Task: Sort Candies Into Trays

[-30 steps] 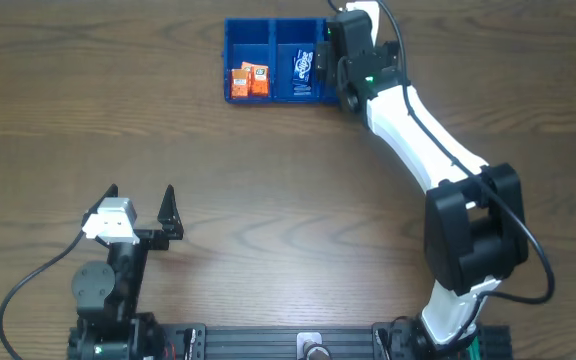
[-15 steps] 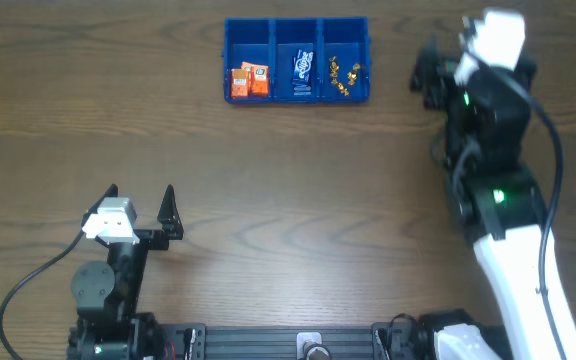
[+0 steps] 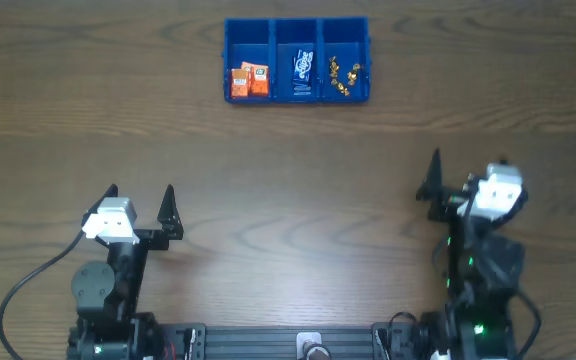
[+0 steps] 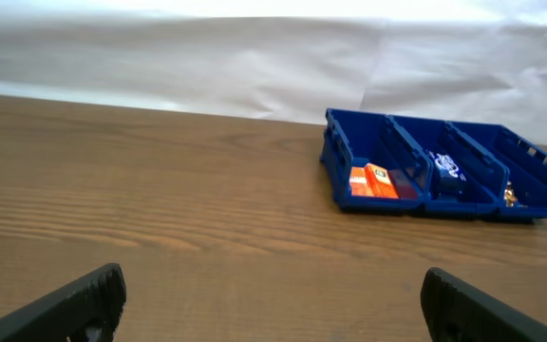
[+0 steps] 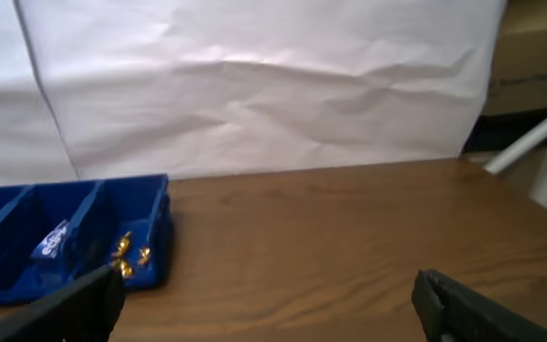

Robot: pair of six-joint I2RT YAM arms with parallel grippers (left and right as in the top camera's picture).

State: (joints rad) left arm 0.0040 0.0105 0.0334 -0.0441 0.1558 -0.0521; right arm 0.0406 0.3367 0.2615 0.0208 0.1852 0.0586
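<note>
at the near left of the brown wood-grain table, the left gripper hangs well above bare wood in front of its base. its two black fingers are spread wide apart with nothing between them and nothing in their grip. it is well apart from the tray and faces it across the table.

toward the far edge, at the middle, lies the blue plastic three-compartment tray, its long side running across the table. its left compartment holds the orange wrapped candies, two of them side by side against the near wall. the middle compartment holds a blue wrapped candy with white print, lying lengthwise. the right compartment holds small gold-wrapped candies, a loose cluster of several pieces. behind the tray, in the wrist views, a creased white paper backdrop stands along the table's far edge.

at the near right, the right gripper sits over bare table in front of its own base, well away from the tray. its black fingers are likewise parted wide and hold nothing; the gold candies and the tray's right end show off to one side in its wrist view.
</note>
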